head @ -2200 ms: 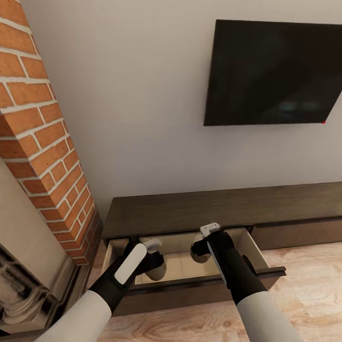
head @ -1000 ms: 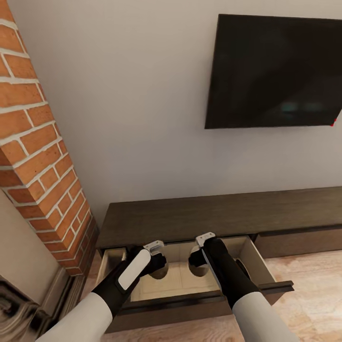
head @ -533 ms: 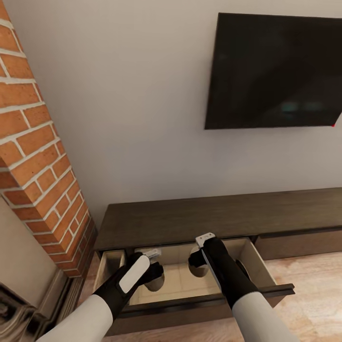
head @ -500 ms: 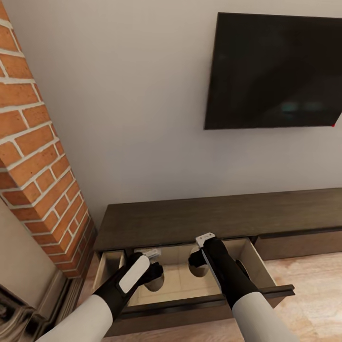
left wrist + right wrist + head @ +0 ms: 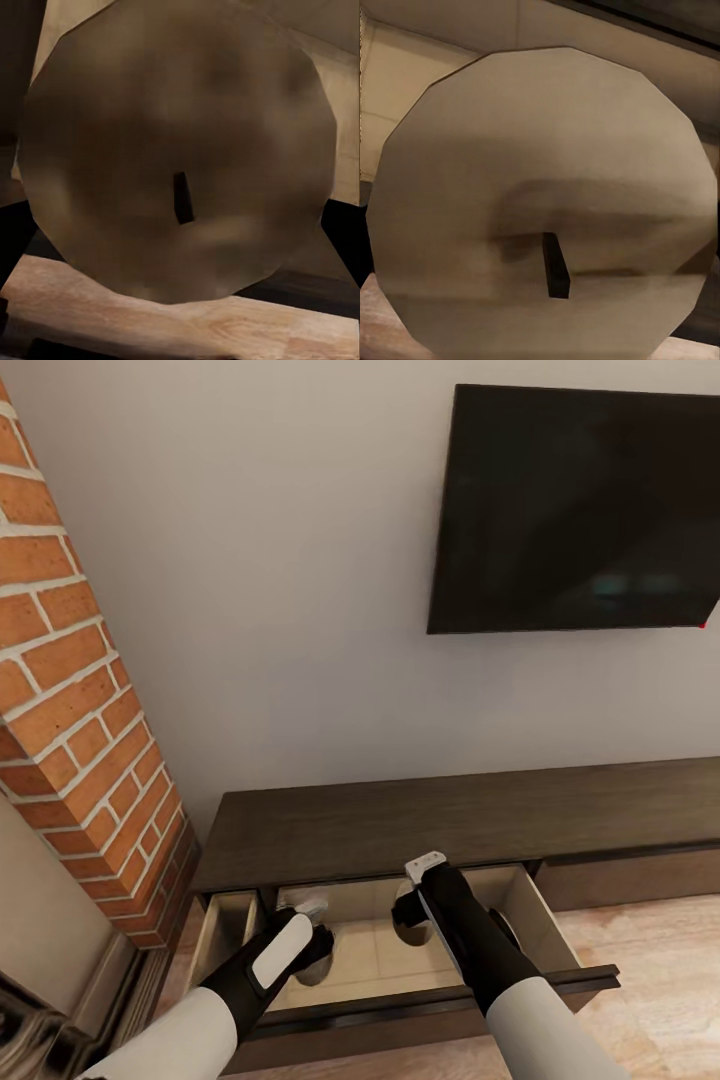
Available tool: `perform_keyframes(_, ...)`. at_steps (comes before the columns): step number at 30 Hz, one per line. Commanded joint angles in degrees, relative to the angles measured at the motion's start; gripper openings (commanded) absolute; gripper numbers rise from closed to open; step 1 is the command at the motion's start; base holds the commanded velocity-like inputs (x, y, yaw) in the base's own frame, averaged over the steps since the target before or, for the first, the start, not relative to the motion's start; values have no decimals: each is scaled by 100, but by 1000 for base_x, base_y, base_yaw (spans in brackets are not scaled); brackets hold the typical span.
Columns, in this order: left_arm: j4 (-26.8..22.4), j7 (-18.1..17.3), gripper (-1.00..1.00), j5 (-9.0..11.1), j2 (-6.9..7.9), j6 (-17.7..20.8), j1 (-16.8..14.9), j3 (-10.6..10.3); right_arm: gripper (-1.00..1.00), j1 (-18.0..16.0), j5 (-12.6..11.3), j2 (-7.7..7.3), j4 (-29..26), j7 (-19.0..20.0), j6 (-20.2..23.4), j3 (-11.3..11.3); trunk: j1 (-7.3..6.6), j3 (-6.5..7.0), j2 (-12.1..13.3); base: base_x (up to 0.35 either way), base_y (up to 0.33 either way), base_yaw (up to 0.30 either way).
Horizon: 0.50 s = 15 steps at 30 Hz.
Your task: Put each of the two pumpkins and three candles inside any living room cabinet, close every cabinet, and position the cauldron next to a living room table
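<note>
You have both arms reaching down into the open drawer (image 5: 560,945) of the long dark cabinet (image 5: 450,820) under the wall television (image 5: 580,510). Each wrist view looks straight at the wick end of a candle: one at the left hand (image 5: 310,950), a grey-olive disc (image 5: 176,150), and another at the right hand (image 5: 415,920), paler (image 5: 544,202). From the head view each candle (image 5: 318,965) sits low over the beige drawer floor, so both hands look clamped on their candles, though the fingers themselves are hidden. You are at the placing step. Next, lower each candle until it rests on the drawer floor, spread the fingers, and lift the arms straight up clear of the drawer front before you push it closed.
</note>
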Motion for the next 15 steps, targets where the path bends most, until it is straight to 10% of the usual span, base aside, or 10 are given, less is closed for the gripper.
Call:
perform_keyframes(1, 139, -113, -100, -13, -2, -23, -3, -14, -100, 0, -13, 1, 0, -7, 0, 0, 0, 1, 0, 0, 0, 0)
perform_keyframes(10, 996, -1154, -100, -26, -57, -696, -3, -76, -100, 1, -10, 1, 12, -7, -1, 1, 0, 1, 0, 0, 0, 0)
perform_keyframes(15, 877, -1270, -100, -21, -64, -800, -3, -620, -100, 1, -7, 1, 10, -7, -1, 3, 0, 1, 0, 0, 0, 0)
